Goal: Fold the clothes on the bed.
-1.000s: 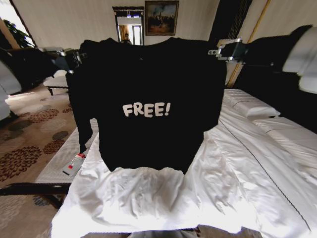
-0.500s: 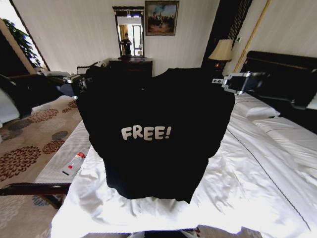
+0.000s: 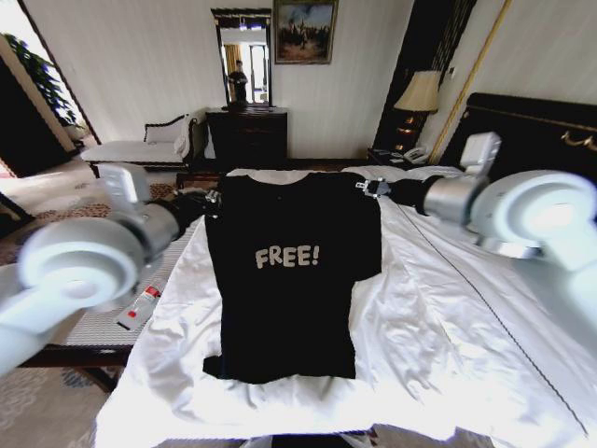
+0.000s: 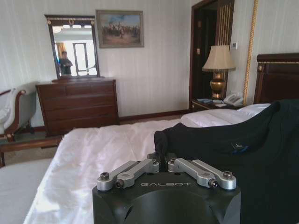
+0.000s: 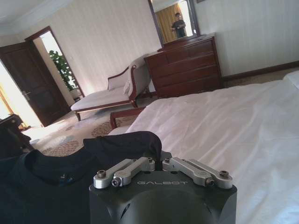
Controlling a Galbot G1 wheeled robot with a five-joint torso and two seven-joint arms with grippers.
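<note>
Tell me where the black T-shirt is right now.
In the head view, the black T-shirt lies spread mid-bed, its shoulders pinched by the left gripper and right gripper.

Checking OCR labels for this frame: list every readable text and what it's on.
"FREE!": white lettering on the chest of the black T-shirt spread on the bed.
"GALBOT": on the body of the left pincer.
"GALBOT": on the body of the right pincer.
Small tag inside the shirt's collar: too small to read.

Striped pale walls, dark wood dresser (image 3: pixel 246 136) under mirror (image 3: pixel 242 60), framed painting (image 3: pixel 305 33), table lamp (image 3: pixel 419 98), floral-patterned carpet (image 3: pixel 42 247), white chaise lounge (image 3: pixel 140 149).
</note>
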